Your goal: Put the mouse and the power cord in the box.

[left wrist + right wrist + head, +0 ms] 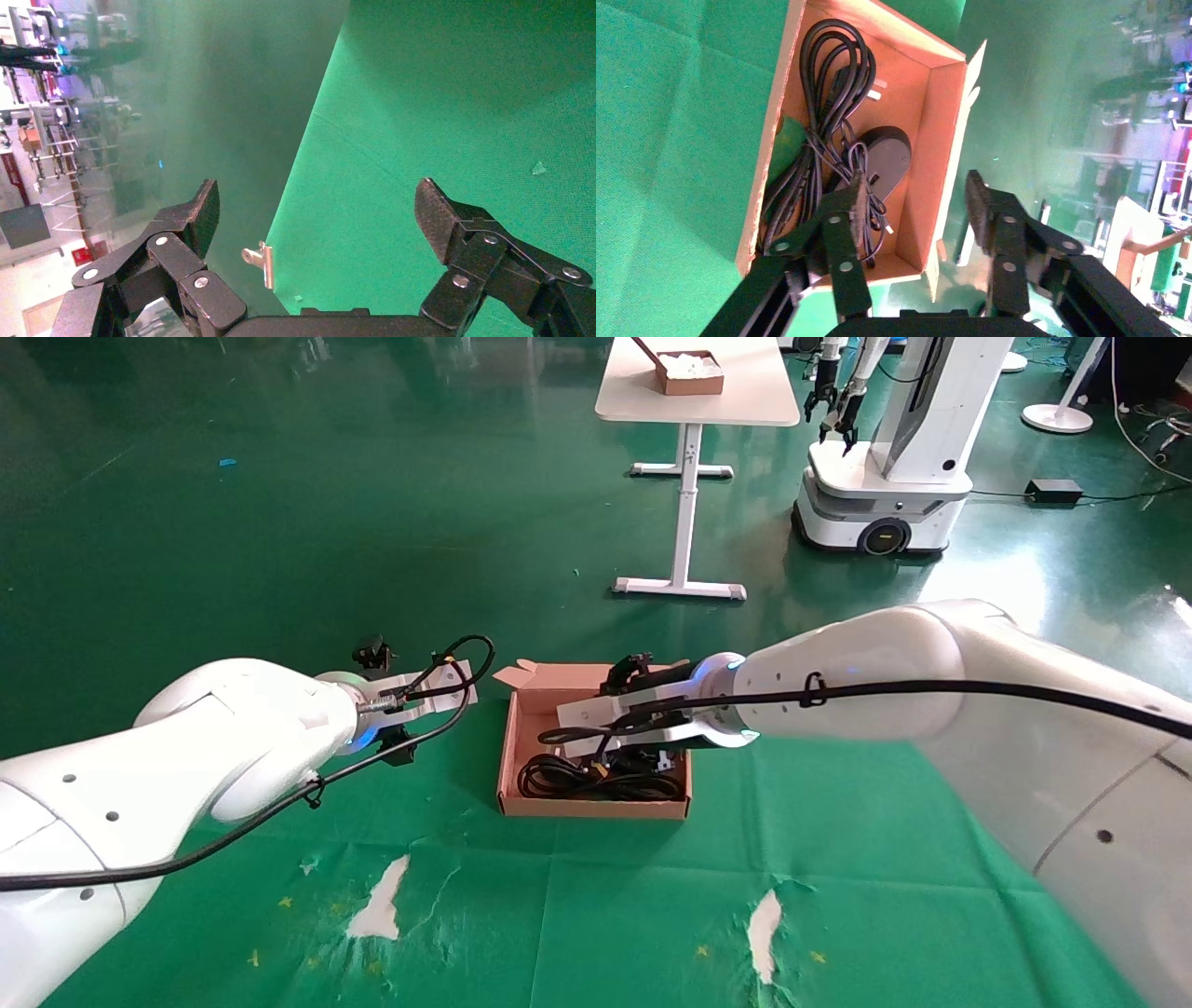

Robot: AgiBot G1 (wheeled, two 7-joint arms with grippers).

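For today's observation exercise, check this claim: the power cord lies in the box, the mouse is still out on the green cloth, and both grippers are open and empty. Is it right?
One point is wrong: the mouse is not on the cloth. The right wrist view shows it inside the box, beside the power cord. The rest stands: the left gripper and the right gripper are open and empty.

L claw (316,217) open, R claw (916,210) open

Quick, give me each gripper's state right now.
Left gripper: open, holding nothing, over the green cloth.
Right gripper: open, holding nothing, above the shallow brown cardboard box containing the thick black power cord and small black oval mouse.
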